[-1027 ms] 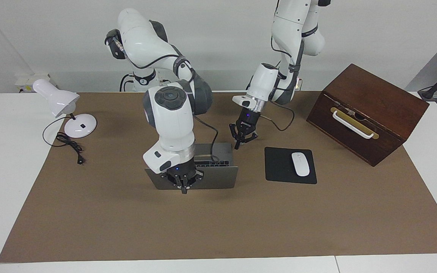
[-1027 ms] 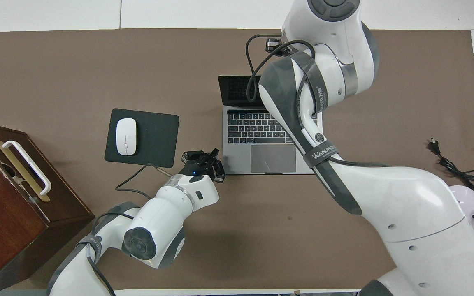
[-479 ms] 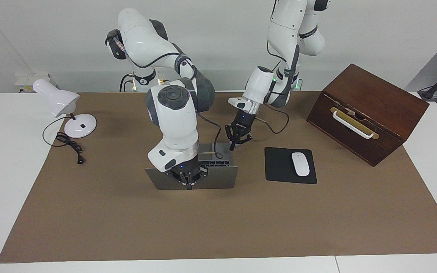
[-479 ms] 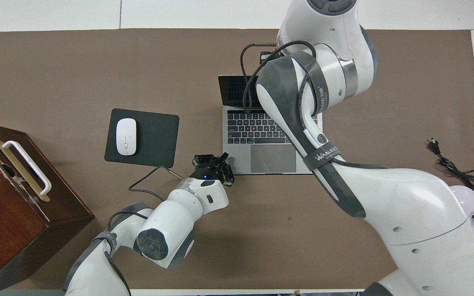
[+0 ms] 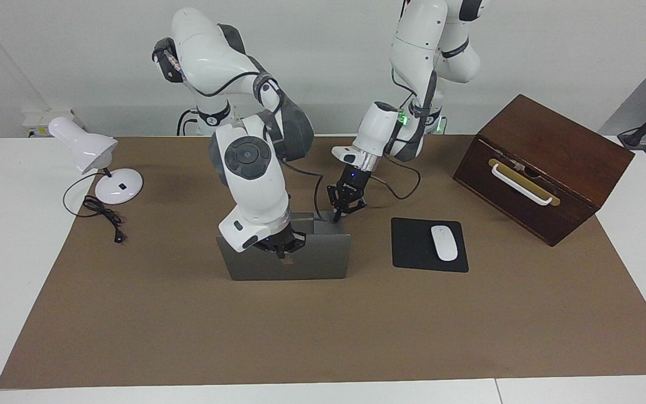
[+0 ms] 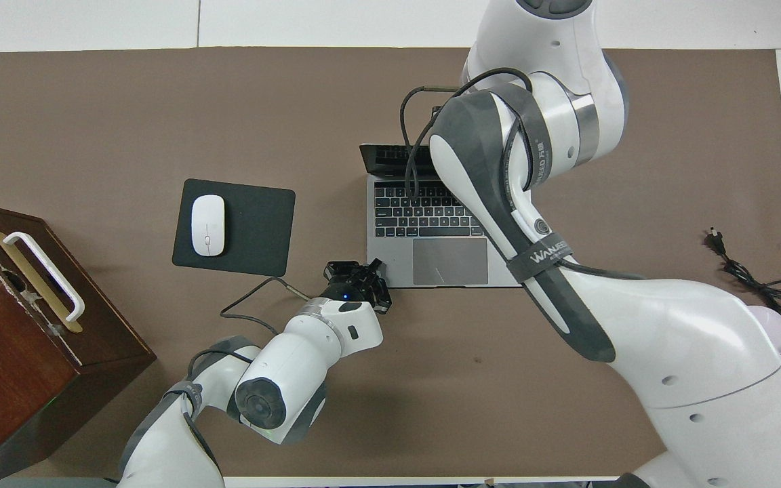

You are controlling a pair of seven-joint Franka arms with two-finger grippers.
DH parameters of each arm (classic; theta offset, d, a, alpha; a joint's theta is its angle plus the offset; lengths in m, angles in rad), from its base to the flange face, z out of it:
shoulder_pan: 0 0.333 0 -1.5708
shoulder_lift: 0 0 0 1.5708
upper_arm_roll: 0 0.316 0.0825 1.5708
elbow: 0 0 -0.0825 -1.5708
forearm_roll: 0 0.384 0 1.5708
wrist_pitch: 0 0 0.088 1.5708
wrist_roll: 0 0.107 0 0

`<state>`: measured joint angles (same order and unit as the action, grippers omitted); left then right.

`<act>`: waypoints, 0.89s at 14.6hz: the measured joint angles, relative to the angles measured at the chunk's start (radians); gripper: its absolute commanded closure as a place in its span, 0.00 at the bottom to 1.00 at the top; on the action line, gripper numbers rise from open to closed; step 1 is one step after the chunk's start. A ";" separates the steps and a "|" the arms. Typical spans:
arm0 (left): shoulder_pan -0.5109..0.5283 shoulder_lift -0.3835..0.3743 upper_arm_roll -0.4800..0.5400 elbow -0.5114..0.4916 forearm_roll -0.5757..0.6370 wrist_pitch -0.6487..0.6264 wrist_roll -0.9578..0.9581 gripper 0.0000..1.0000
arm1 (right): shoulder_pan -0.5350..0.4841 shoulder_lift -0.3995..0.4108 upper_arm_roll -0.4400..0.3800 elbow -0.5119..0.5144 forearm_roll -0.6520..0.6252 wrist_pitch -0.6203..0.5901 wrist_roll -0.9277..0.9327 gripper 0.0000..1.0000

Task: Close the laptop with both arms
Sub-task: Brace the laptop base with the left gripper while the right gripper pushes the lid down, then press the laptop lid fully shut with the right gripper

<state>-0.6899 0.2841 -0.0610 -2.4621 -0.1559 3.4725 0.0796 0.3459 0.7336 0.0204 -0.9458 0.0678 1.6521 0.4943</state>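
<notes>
The silver-grey laptop (image 5: 300, 264) stands open mid-table, its lid almost upright with the back facing the facing view; keyboard and trackpad (image 6: 445, 261) show from overhead. My right gripper (image 5: 282, 250) is shut, fingertips against the outer face of the lid near its top edge; from overhead the right arm's wrist hides it. My left gripper (image 5: 336, 216) is shut and low at the corner of the laptop's base nearest the robots, toward the left arm's end. From overhead the left gripper (image 6: 369, 272) sits right at that corner. I cannot tell whether it touches.
A black mouse pad (image 5: 413, 247) with a white mouse (image 5: 444, 242) lies beside the laptop toward the left arm's end. A brown wooden box (image 5: 541, 168) with a white handle stands past it. A white desk lamp (image 5: 90, 154) and its cable (image 5: 104, 216) are at the right arm's end.
The lid has swung from leaning back to nearly upright, the right gripper moving toward the robots with it. The left gripper has come down to the base's corner.
</notes>
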 measured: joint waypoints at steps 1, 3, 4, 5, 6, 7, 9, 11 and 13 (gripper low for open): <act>0.000 0.003 0.000 0.000 0.000 0.003 0.000 1.00 | -0.006 -0.006 0.000 -0.010 0.011 -0.014 0.000 1.00; 0.000 0.004 0.000 0.001 0.000 0.005 0.000 1.00 | -0.015 -0.016 0.000 -0.024 0.023 -0.052 0.000 1.00; 0.000 0.004 0.000 0.001 0.000 0.005 0.000 1.00 | -0.017 -0.023 0.000 -0.035 0.024 -0.070 0.000 1.00; -0.001 0.004 0.000 0.001 0.000 0.005 0.000 1.00 | -0.019 -0.033 0.000 -0.054 0.024 -0.082 0.000 1.00; -0.001 0.004 0.000 0.001 0.000 0.005 0.000 1.00 | -0.022 -0.048 0.001 -0.083 0.024 -0.088 0.000 1.00; -0.001 0.004 0.000 0.001 0.000 0.005 0.000 1.00 | -0.024 -0.065 0.001 -0.118 0.025 -0.093 0.000 1.00; -0.001 0.004 0.000 0.001 0.000 0.005 0.000 1.00 | -0.024 -0.104 0.002 -0.200 0.031 -0.095 0.000 1.00; -0.001 0.004 0.000 0.001 0.000 0.005 0.000 1.00 | -0.029 -0.134 0.002 -0.260 0.049 -0.096 0.000 1.00; -0.001 0.005 0.000 0.001 0.000 0.006 0.000 1.00 | -0.041 -0.152 0.002 -0.298 0.071 -0.096 0.000 1.00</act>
<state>-0.6904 0.2888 -0.0609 -2.4614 -0.1559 3.4783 0.0796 0.3047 0.5819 0.0222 -1.2437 0.1386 1.5565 0.4942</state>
